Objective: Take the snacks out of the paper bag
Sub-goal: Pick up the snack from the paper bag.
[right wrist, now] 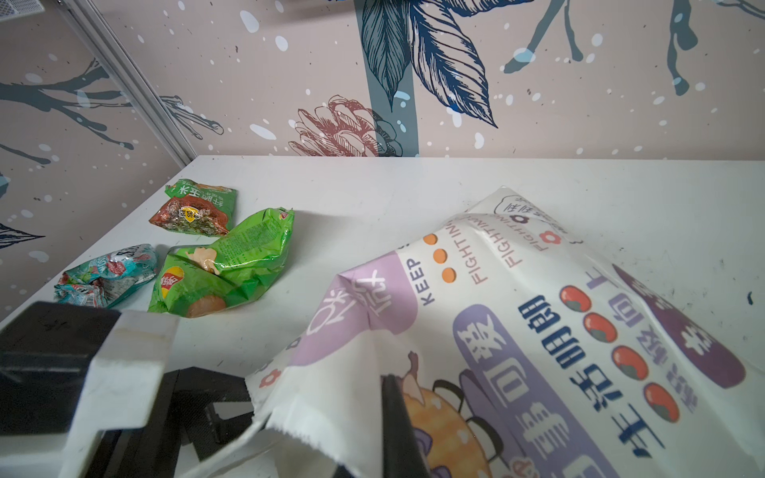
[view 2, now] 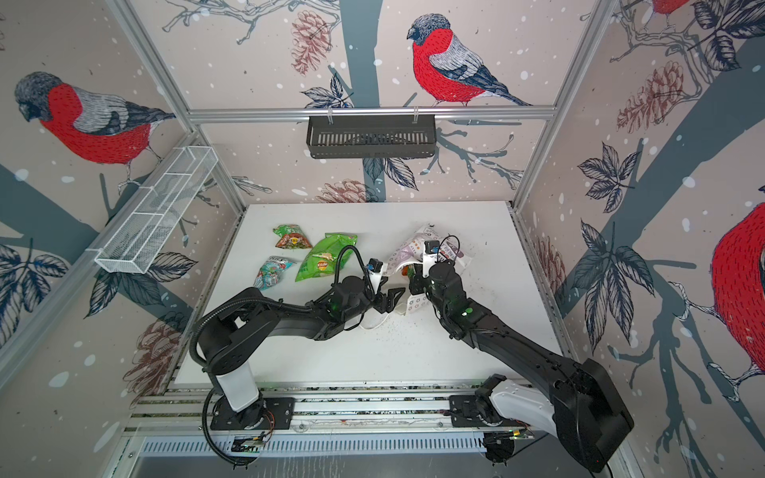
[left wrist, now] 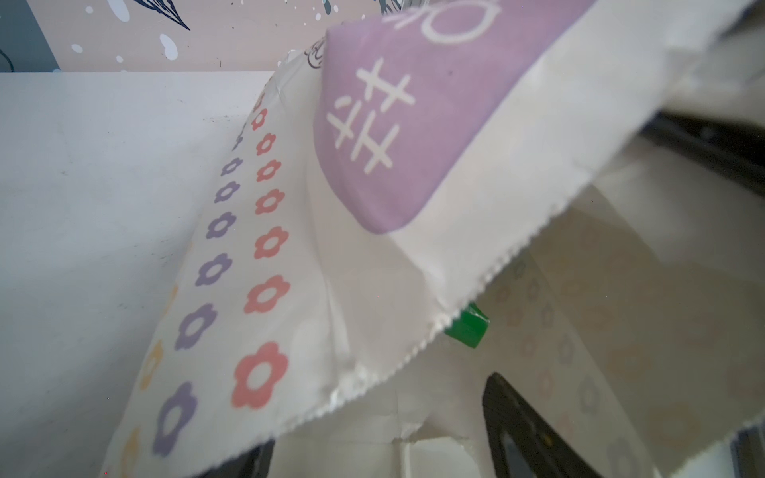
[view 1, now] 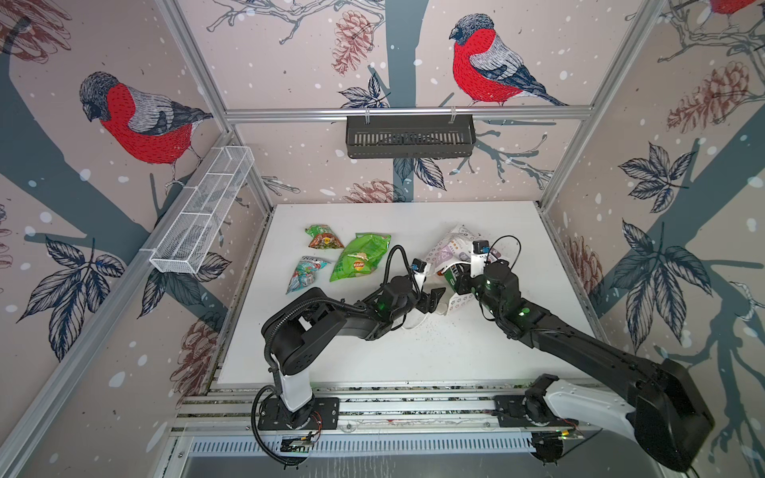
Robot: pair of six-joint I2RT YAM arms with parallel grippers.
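Left fingers (left wrist: 517, 426) apart at paper bag (left wrist: 372, 269) mouth, green snack (left wrist: 467, 327) inside.

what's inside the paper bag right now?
One green packet corner shows just inside the serrated mouth of the paper bag in the left wrist view. The paper covers the rest of the interior.

Three snacks (view 1: 359, 256) lying out, crumpled white paper bag (view 1: 449, 248) nearby
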